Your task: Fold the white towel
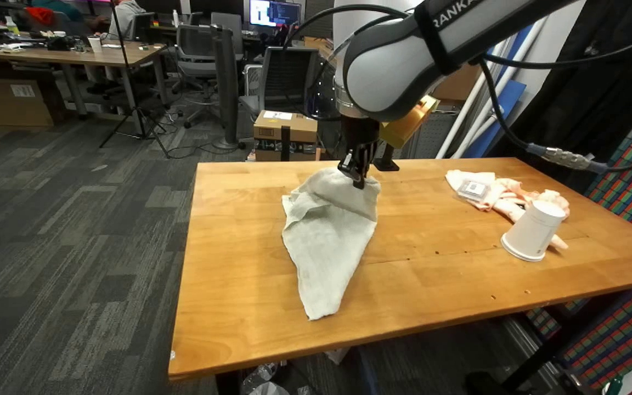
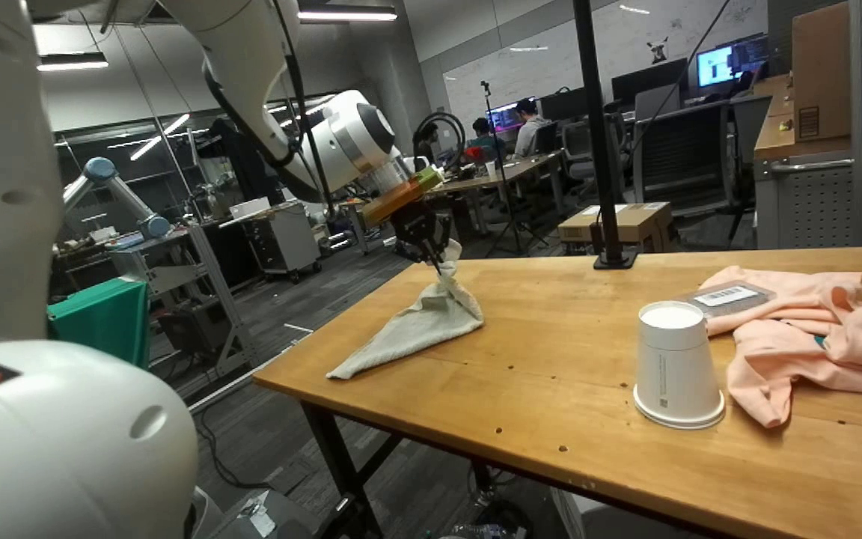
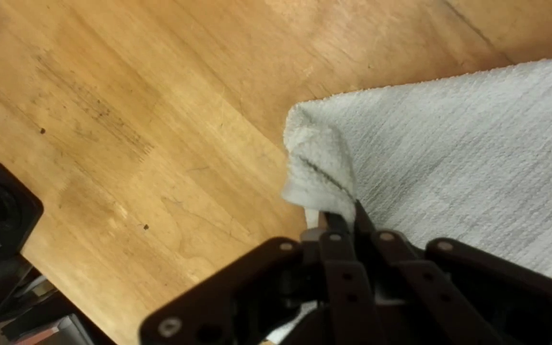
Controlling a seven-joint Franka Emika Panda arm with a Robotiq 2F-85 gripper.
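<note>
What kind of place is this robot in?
Probably a robotics lab. In the background there's what looks like another robot arm, plus a cluttered desk and a lit computer screen.

1. Shows matt, rough-napped cloth in the white towel (image 3: 458, 158).
2. Has smooth, lightly glossy wood in the tabletop (image 2: 551, 322), pitted with holes (image 2: 563, 448) near an edge.
3. Looks like smooth, matt paper in the upturned cup (image 2: 674, 374).
4. Shows creased, matt fabric in the peach cloth (image 2: 775, 359).
5. Looks like see-through plastic in the barcoded packet (image 2: 730, 297).
6. Shows metal screw heads (image 3: 169, 327) on the black gripper (image 3: 351, 218).
</note>
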